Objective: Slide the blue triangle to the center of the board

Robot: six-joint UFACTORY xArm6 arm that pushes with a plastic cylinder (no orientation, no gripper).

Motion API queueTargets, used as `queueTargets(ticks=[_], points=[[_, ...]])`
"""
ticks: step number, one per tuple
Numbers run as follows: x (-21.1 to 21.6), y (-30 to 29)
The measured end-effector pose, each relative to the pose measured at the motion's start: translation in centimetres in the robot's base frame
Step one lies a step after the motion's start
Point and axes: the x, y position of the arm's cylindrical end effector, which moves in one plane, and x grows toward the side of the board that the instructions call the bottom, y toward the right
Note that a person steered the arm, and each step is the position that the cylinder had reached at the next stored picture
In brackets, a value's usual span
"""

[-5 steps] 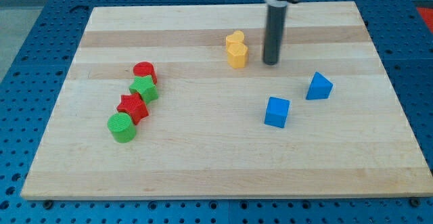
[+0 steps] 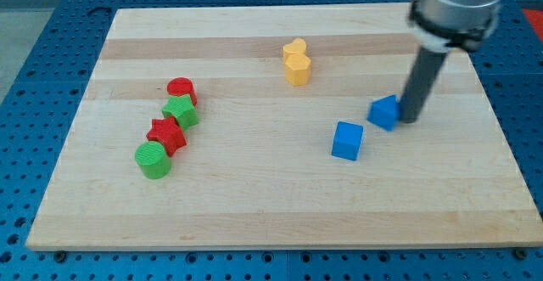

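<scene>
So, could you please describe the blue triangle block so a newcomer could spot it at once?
On the wooden board, look at the view's right half, where two blue blocks sit. The blue triangle block is the upper-right one, touching my tip; the blue cube lies apart, lower left.

wooden board (image 2: 271, 205) with eight coloured blocks

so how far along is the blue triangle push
Done: my tip sits against the blue triangle on its side toward the view's right. In hand: the push toward the view's left. Left: most of the slide, since the triangle lies right of the board centre, up and right of the blue cube.
</scene>
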Motion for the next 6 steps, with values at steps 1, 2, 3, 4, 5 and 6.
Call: queueTargets(ticks=[1, 2, 3, 4, 5, 6], points=[[0.1, -5.9], [0.1, -8.3], [0.6, -8.3], [0.8, -9.1], [-0.5, -10.3], [-0.8, -10.5]])
